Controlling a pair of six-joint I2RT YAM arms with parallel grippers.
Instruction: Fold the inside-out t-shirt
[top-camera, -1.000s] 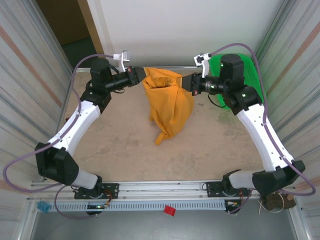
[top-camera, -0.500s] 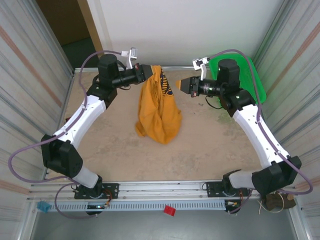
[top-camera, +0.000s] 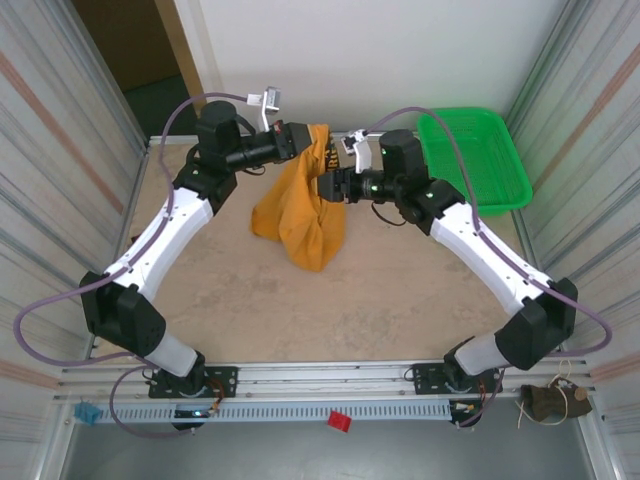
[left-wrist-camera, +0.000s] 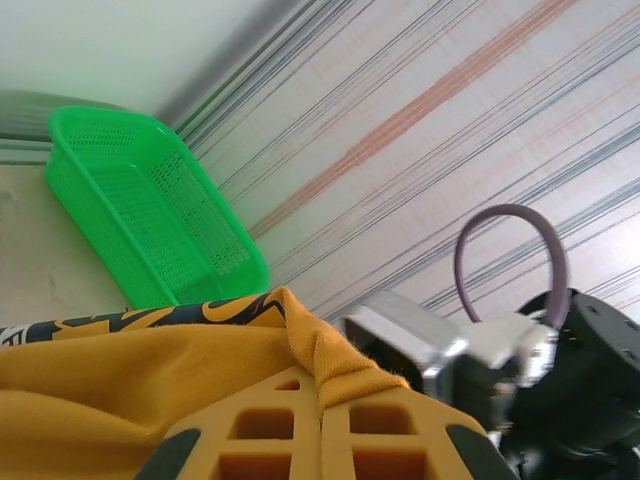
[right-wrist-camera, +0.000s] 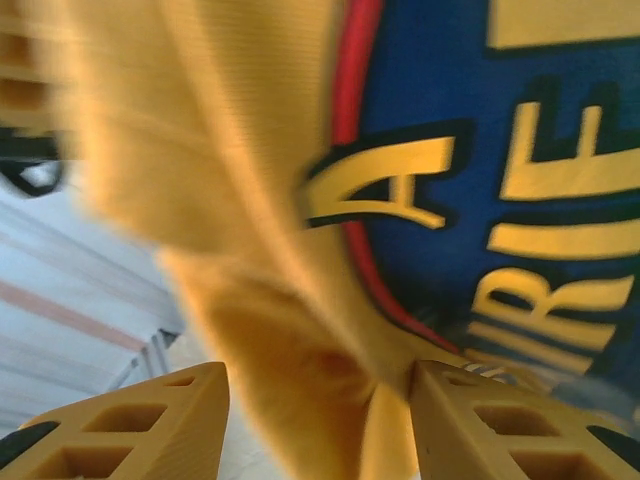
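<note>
Upper centre, the soft, light mustard t-shirt (top-camera: 292, 215) dangles from the left gripper (top-camera: 303, 141), clamped on its top edge, while the right gripper (top-camera: 327, 186) gapes around a fold, likely best pinched at a seam.

t-shirt (top-camera: 300, 215) back-centre over table (top-camera: 380, 290), basket (top-camera: 470, 160) at back-right corner

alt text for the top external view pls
Two robot arms meet at a mustard t-shirt hanging bunched at the far side of a tan table: the left gripper pinches its top, and the right gripper reaches into the fabric from the side. A green basket sits in the far right corner.
</note>
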